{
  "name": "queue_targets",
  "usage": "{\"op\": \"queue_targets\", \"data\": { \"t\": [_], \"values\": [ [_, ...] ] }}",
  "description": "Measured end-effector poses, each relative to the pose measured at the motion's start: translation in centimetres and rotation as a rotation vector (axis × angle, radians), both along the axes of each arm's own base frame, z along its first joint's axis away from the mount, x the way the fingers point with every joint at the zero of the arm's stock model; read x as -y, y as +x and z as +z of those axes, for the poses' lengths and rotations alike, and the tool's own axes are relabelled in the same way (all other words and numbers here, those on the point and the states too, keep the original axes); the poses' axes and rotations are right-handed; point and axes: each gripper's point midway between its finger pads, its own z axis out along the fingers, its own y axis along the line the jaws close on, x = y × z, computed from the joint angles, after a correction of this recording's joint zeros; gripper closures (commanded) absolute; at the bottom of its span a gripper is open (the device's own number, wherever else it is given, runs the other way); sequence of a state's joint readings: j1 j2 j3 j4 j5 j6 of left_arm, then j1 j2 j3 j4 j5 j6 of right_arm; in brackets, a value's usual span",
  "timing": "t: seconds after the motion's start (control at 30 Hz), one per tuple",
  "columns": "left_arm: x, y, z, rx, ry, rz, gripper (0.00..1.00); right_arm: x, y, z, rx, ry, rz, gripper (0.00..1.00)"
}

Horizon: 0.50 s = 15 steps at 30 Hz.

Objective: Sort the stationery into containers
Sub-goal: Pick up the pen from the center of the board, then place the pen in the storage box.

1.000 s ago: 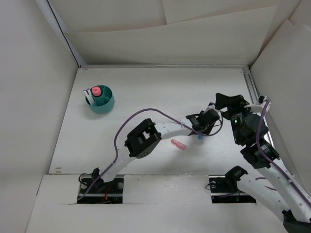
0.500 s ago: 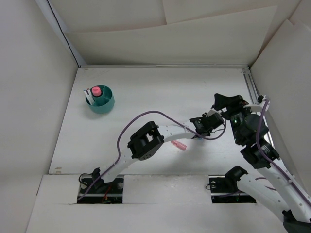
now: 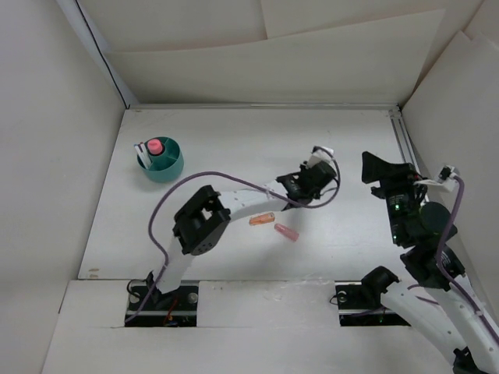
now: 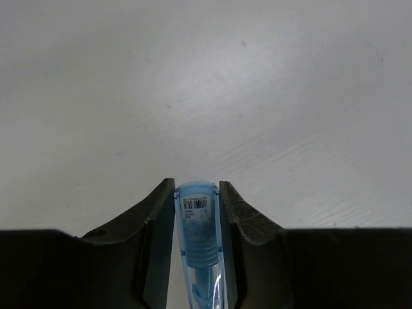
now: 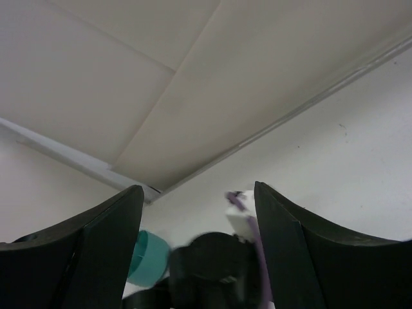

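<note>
Starting with the light-blue piece [image 4: 197, 232]: pinched lengthwise between the two dark fingers of the left gripper [image 4: 196, 187], barcode label facing the camera, rounded end about level with the fingertips, white table [image 4: 206, 96] spread out beyond. Shown plainly by the left wrist view only; not made out from above, where the gripper body covers it.

Recorded from the top view alone: orange piece [image 3: 260, 220] and pink piece [image 3: 286, 232] lying near each other on the table, not touching, on the near side of the left arm [image 3: 249, 204]. Teal cup [image 3: 161, 161] standing well apart at the far left of the table, a pink-capped piece [image 3: 155, 146] upright inside, a thin white pen [image 3: 141, 149] leaning at the left rim; compartments not discernible.

Right gripper [image 5: 198, 188]: fingers spread wide, nothing between them, held over the right side of the table. Visible through that gap, right wrist view only: a blurred sliver of the teal cup, the left arm's dark end, pale wall panels [image 5: 129, 77] beyond.
</note>
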<state>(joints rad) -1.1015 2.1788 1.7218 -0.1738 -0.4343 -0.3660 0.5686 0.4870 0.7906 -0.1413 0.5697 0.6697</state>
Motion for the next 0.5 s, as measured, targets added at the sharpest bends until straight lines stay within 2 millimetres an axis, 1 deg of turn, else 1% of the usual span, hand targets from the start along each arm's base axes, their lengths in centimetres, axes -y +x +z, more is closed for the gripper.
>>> {"op": "queue_targets", "data": {
  "t": [0.07, 0.13, 0.17, 0.2, 0.23, 0.27, 0.3, 0.37, 0.43, 0.5],
  "values": [
    [-2.2, 2.1, 3.5, 0.033, -0.071, 0.064, 1.00, 0.7, -0.8, 0.9, 0.036, 0.024, -0.008, 0.26],
    [-4.6, 5.1, 7.5, 0.079, -0.165, 0.147, 1.00, 1.1, -1.2, 1.6, 0.059, 0.042, -0.016, 0.26],
    [-6.1, 6.8, 9.7, 0.108, -0.219, 0.194, 1.00, 1.1, -1.2, 1.7, 0.064, 0.045, -0.017, 0.26],
    [-8.0, 8.6, 11.8, 0.138, -0.271, 0.248, 1.00, 1.1, -1.1, 1.7, 0.062, 0.044, -0.016, 0.26],
    [-10.3, 10.4, 13.7, 0.169, -0.320, 0.307, 1.00, 0.9, -0.9, 1.4, 0.053, 0.038, -0.016, 0.26],
    [-12.7, 12.0, 15.3, 0.197, -0.360, 0.367, 1.00, 0.5, -0.4, 1.2, 0.042, 0.030, -0.012, 0.26],
    [-14.9, 13.2, 16.3, 0.221, -0.386, 0.418, 1.00, 0.0, 0.1, 0.8, 0.028, 0.020, -0.005, 0.26],
    [-20.3, 15.5, 17.6, 0.267, -0.423, 0.543, 1.00, -1.2, 1.5, -0.4, -0.016, -0.011, 0.014, 0.26],
    [-25.3, 17.0, 17.8, 0.303, -0.426, 0.665, 0.98, -2.8, 3.1, -2.0, -0.059, -0.039, 0.044, 0.26],
    [-29.5, 17.8, 17.3, 0.324, -0.412, 0.769, 0.98, -4.4, 4.5, -4.3, -0.110, -0.070, 0.076, 0.26]
  ]
}}
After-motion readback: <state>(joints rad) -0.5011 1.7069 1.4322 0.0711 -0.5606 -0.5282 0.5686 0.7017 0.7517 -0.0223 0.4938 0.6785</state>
